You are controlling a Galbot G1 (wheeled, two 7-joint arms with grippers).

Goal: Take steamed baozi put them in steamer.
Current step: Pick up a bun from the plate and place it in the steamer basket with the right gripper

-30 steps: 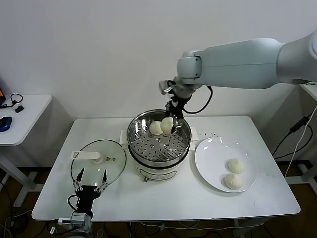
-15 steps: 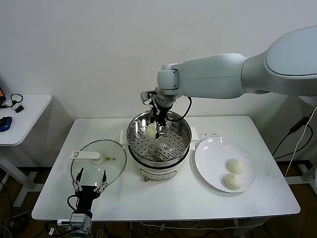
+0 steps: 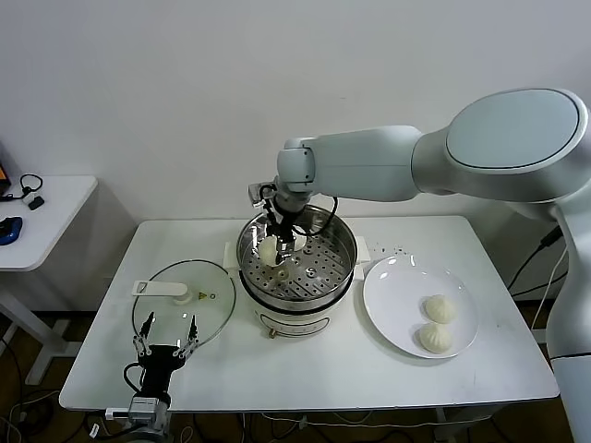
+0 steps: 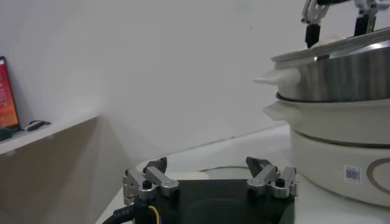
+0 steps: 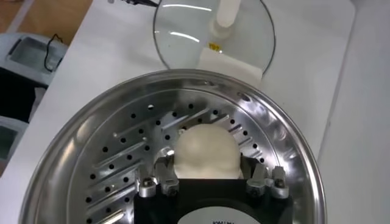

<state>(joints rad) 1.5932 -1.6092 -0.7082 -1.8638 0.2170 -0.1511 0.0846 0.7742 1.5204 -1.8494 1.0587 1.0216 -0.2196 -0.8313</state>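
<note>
The steel steamer (image 3: 340,261) stands mid-table on its cream base. My right gripper (image 3: 276,245) is inside it over the left part of the perforated tray (image 5: 109,164), shut on a cream baozi (image 3: 268,251), which sits between the fingers in the right wrist view (image 5: 204,149). A second baozi (image 3: 298,243) shows partly behind the gripper in the steamer. Two more baozi (image 3: 441,308) (image 3: 434,338) lie on the white plate (image 3: 392,300). My left gripper (image 3: 166,334) is open and empty at the table's front left, by the lid.
The round glass lid (image 3: 183,300) lies flat left of the steamer, also in the right wrist view (image 5: 183,36). The left wrist view shows the steamer's side (image 4: 341,73) ahead. A small side table (image 3: 37,217) stands at far left.
My right gripper has carried the baozi leftward across the steamer and lower, past the baozi lying there. The left arm has not moved.
</note>
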